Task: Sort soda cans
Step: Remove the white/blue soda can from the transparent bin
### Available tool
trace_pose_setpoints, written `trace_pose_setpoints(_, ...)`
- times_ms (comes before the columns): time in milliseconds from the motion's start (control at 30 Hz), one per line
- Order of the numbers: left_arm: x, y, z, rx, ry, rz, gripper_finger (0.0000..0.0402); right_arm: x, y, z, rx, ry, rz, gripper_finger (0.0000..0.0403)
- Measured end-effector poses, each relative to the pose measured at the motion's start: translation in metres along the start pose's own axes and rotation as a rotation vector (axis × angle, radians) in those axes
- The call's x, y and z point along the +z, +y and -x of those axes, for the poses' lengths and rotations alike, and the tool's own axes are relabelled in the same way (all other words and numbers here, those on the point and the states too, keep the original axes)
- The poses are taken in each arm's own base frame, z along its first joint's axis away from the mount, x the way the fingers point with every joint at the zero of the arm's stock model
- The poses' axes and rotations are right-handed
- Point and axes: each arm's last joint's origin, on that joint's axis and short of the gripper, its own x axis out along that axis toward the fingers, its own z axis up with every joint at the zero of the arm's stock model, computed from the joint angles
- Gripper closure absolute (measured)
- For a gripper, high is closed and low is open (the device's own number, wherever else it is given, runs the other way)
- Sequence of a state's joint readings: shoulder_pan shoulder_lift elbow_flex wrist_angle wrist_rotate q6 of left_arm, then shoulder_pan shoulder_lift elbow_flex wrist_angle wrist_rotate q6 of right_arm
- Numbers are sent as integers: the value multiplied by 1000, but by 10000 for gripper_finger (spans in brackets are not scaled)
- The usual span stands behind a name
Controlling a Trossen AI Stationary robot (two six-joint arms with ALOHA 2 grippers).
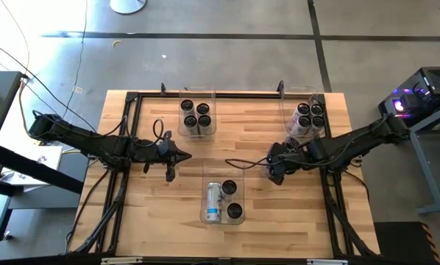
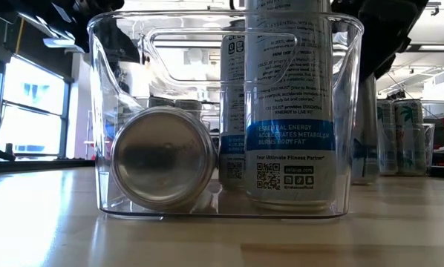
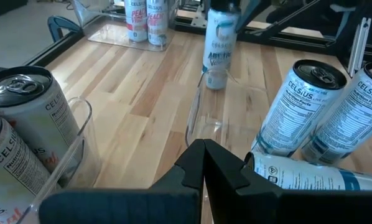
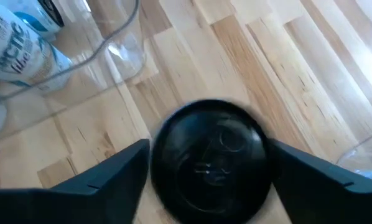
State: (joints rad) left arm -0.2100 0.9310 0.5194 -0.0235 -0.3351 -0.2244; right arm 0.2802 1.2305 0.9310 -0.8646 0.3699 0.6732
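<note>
My right gripper [image 1: 276, 174] points steeply down over one soda can [image 4: 208, 158], which stands upright on the table [image 3: 148, 93] between the near bin and the far right bin. Its open fingers stand on either side of the can's dark top, with a thin gap on each side. The left wrist view shows the same can [image 3: 217, 50] standing on its base. My left gripper [image 1: 179, 154] hangs shut over the table's left half, holding nothing. The near bin [image 1: 224, 202] holds one can lying on its side [image 2: 161, 157] and two upright ones [image 2: 287, 104].
A clear bin [image 1: 196, 116] with several upright cans stands at the far edge, left of centre. Another bin [image 1: 308, 118] with several cans stands at the far right, close behind my right gripper. Bare wood lies between the three bins. Black rails run along the table's edges.
</note>
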Motion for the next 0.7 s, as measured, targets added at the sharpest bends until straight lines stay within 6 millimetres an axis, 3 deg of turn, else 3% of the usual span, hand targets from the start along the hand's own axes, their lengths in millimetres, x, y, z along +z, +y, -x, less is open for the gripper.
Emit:
trace_pose_setpoints(133,0,0,0,0,0,1,401,0,0,0,0,-2,-1,70)
trace_pose_setpoints(400,0,0,0,2,1,1,401,2,0,2,2,-3,1,63)
trace_pose_setpoints(700,-1,0,0,3,7,6,401,32,6,42,63,-94,44,62)
